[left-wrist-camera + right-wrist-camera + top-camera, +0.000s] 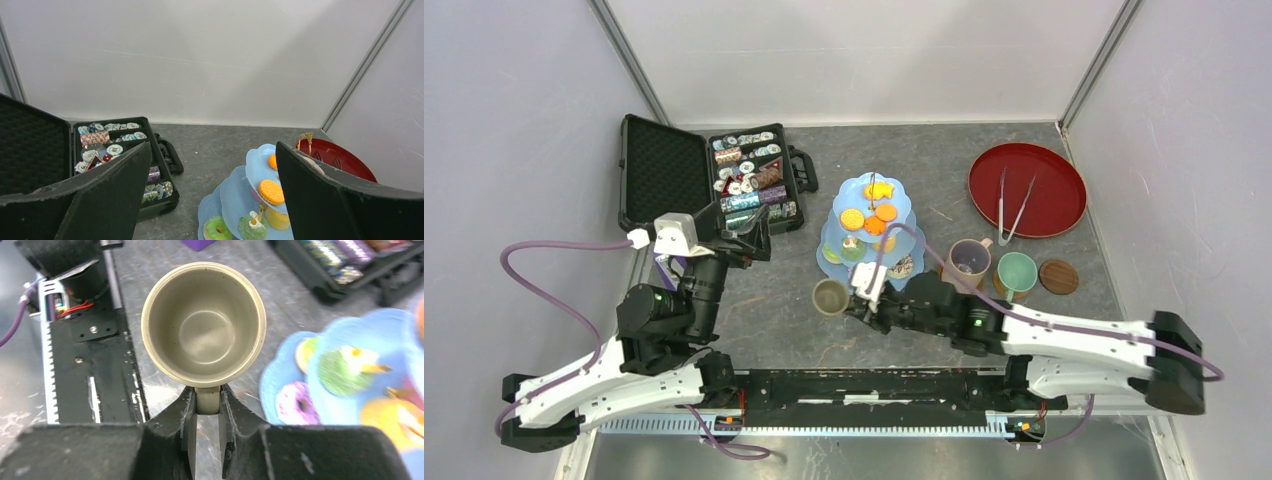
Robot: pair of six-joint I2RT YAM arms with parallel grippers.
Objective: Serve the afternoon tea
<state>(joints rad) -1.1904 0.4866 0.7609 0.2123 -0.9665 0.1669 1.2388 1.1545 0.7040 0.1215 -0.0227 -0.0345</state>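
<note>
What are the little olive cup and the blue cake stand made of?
The olive cup: likely glazed ceramic; satin sheen, faint dark speckles, thick rounded rim. The cake stand: smooth pale-blue scalloped tiers with a soft gloss, so glazed ceramic or plastic; the look leaves it open.

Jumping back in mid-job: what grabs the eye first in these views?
The pale-blue three-tier cake stand, topped with orange biscuits, towers mid-table. At its near side the right gripper pinches the small olive cup by its handle. Far right lies a dark-red tray; far left an open black case.
</note>
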